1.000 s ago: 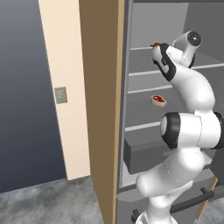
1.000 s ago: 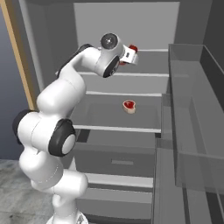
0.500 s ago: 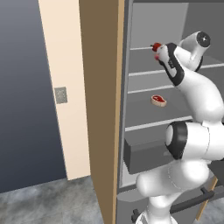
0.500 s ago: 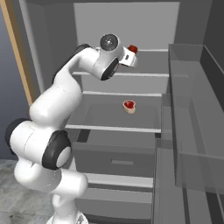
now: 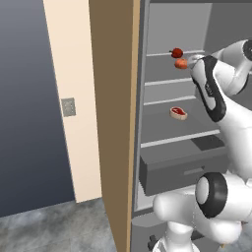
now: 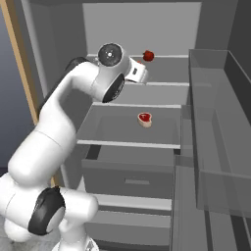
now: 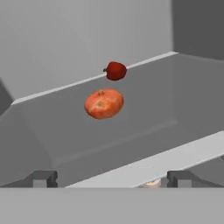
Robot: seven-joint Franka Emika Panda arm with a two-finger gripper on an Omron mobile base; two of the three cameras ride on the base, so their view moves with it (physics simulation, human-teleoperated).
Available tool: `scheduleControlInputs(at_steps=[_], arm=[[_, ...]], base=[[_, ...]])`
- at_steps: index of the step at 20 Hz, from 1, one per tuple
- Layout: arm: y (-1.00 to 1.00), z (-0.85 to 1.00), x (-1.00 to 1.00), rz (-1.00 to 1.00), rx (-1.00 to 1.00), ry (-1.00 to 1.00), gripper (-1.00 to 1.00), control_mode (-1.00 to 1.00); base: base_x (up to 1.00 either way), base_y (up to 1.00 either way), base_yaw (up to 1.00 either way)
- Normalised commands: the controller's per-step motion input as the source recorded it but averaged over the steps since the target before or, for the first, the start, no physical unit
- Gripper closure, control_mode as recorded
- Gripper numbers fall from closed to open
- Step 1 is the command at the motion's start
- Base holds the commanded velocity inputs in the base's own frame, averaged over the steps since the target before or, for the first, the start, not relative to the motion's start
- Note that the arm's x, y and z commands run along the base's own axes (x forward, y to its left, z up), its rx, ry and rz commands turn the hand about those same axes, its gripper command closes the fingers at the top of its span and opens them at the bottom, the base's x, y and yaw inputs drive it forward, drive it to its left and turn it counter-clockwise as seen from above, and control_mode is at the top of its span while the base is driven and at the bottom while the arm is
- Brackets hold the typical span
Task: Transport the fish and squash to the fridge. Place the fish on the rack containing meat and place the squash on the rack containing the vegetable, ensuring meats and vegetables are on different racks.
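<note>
The orange squash (image 7: 104, 103) lies on the upper rack of the open fridge (image 5: 165, 27), just in front of the dark red vegetable (image 7: 116, 71). In the left base view the squash (image 5: 181, 63) and the vegetable (image 5: 176, 52) sit one behind the other. One rack below lies the meat (image 5: 178, 112), also in the right base view (image 6: 144, 119). My gripper (image 7: 111, 179) is open, at the front edge of the upper rack, a short way back from the squash, with nothing between its fingers. The fish is out of view.
A grey drawer bin (image 5: 182, 170) sits under the racks. The fridge's brown side panel stands on the left. Clear door shelves (image 6: 215, 122) line the right side. My white arm (image 6: 63, 122) reaches up across the fridge opening.
The hand has drawn back a little from the upper rack, jaws still wide. The squash now lies free in front of the vegetable.
</note>
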Motion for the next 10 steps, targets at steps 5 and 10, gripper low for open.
scheduleControlInputs(at_steps=[5, 10], arm=[[0.44, 0.03, -0.98, 0.0, 0.0, -0.02, -1.0, -1.0], [0.33, 0.12, -0.99, 0.0, 0.0, 0.04, -1.0, -1.0]], base=[[0.0, 0.0, 0.0], [0.0, 0.0, 0.0]])
